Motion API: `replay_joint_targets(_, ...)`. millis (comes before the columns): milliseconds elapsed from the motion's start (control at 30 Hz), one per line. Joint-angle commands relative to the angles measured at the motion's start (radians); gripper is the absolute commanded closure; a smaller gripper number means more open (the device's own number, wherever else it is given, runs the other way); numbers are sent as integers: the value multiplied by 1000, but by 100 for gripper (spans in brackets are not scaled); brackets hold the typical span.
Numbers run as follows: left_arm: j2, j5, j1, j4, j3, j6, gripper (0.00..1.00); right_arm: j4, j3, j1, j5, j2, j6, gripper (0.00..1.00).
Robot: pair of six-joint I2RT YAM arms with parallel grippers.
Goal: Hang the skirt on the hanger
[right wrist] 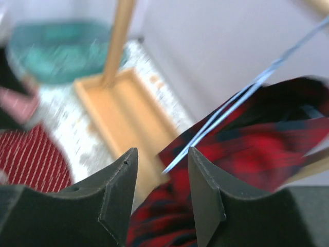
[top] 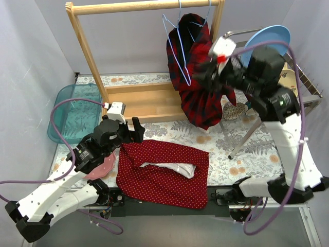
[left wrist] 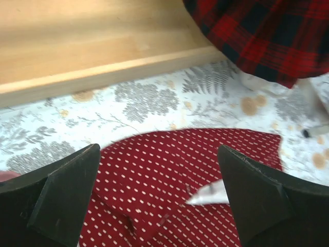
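A red skirt with white dots (top: 164,177) lies flat on the table, a white lining (top: 172,169) showing at its opening. My left gripper (top: 131,129) hovers over its far left corner, open wide and empty; the left wrist view shows the dotted skirt (left wrist: 164,175) under the left gripper (left wrist: 158,150). A red plaid garment (top: 198,92) hangs on the rack beside a thin blue wire hanger (top: 175,43). My right gripper (top: 203,74) is raised against the plaid cloth. In its wrist view the right gripper (right wrist: 162,159) is open, with the hanger (right wrist: 231,110) and plaid garment (right wrist: 267,149) just beyond.
The wooden rack (top: 139,6) has a tray-like base (top: 144,103) behind the dotted skirt. A teal bin (top: 72,110) sits at far left, a pink plate (top: 103,167) under my left arm. A metal dish rack (top: 303,82) with a blue plate (top: 267,38) stands at right.
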Motion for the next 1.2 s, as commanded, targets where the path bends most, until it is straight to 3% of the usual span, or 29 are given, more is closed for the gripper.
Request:
replay_joint_targets(0,-28,-122,-1,139,-116,104,2,134,230,-87,25,212,280,48)
replay_joint_targets(33,-39,-122,-1,152,-138,104,2,169,285,-96,30,244,328,48)
replay_joint_targets(67,-54,-127,-1,176,-159,101,2,186,310,-102,40,273,360,39)
replay_joint_targets(133,-92,-133,-1,201,-228,87,2,194,411,-104,63,371,406,38)
replay_joint_targets(167,-95,-128,-1,206,-238,89,2,196,442,-104,77,402,426,30)
replay_joint_targets(433,-66,-141,1,195,-233,83,2,269,569,-105,206,609,468,32)
replay_joint_targets(733,-22,-130,15,190,-227,86,2,282,583,-104,194,695,468,55)
replay_joint_targets(833,-23,-125,21,193,-225,84,2,283,586,-104,188,702,471,72)
replay_joint_targets(867,-23,-124,22,193,-227,86,2,282,586,-104,182,704,474,88)
replay_joint_targets(900,-23,-124,24,193,-225,87,2,282,588,-104,177,707,476,97)
replay_joint_targets(1167,-36,-124,31,192,-225,84,2,262,647,-104,104,692,529,99)
